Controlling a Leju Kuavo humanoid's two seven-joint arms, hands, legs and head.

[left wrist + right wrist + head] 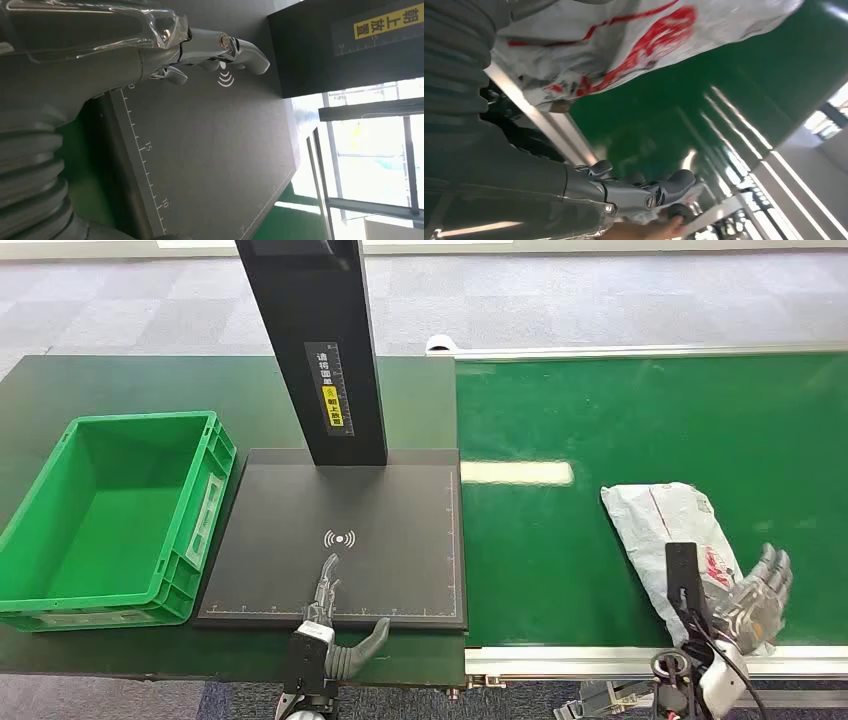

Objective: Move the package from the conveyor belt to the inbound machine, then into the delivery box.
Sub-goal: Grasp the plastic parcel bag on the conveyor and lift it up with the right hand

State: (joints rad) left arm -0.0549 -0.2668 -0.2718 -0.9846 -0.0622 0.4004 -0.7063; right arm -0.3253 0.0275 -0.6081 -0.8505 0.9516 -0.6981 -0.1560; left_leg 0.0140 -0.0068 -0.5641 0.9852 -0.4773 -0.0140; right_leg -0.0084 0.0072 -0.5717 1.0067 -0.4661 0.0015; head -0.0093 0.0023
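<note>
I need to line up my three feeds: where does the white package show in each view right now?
Head view: the package lies on the green conveyor belt, lower right, beside the right hand.
Left wrist view: not in this picture, which looks across the black scanner plate.
Right wrist view: along the upper edge, white with red print.
Shared landmark: the green belt, also in the right wrist view.

The package, a crumpled white-grey plastic mailer with red printing, lay flat on the green conveyor belt near its front edge, at the right. Left of the belt, the inbound machine was a flat black platform with a white wireless symbol and a black upright column. The green delivery box sat just left of it, open-topped.
</note>
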